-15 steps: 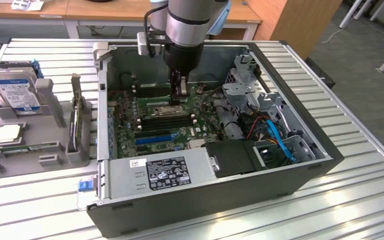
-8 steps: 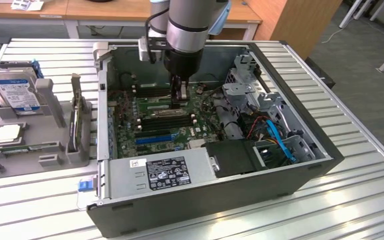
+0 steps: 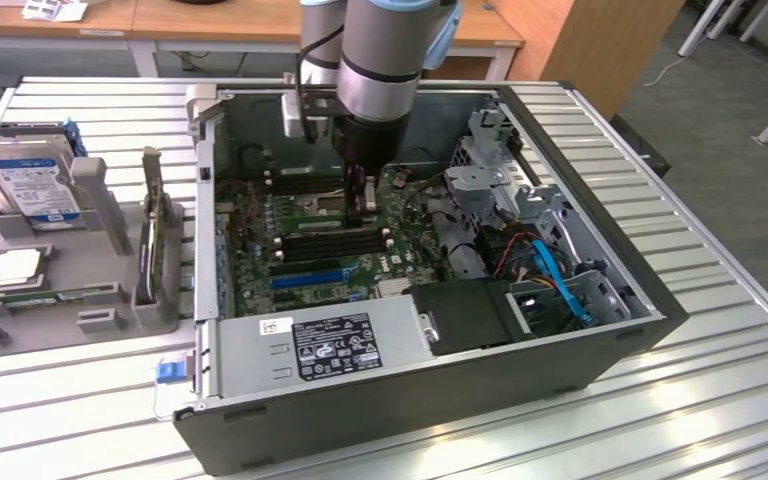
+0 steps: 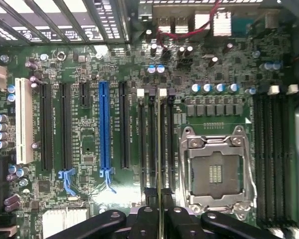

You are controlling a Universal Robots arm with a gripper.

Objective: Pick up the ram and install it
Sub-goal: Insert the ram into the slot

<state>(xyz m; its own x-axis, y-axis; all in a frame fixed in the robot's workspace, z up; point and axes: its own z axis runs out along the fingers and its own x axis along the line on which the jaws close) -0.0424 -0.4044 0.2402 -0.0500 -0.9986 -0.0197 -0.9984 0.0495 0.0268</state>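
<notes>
In the wrist view the ram (image 4: 159, 149) appears edge-on as a thin green strip running out from between my fingers. My gripper (image 4: 159, 216) is shut on it. The stick hangs in line with a bank of long black memory slots (image 4: 150, 144) beside the empty CPU socket (image 4: 214, 172); I cannot tell whether it touches a slot. In the exterior view the gripper (image 3: 361, 197) reaches down inside the open computer case (image 3: 424, 400), low over the motherboard, just behind the black memory slots (image 3: 331, 243).
A blue expansion slot (image 4: 104, 129) and more black slots lie to one side of the ram. Drive cages and blue cables (image 3: 558, 285) crowd the case's right side. The power supply (image 3: 324, 345) sits at the front. A hard drive (image 3: 31, 180) stands on a grey fixture (image 3: 37, 310) left of the case.
</notes>
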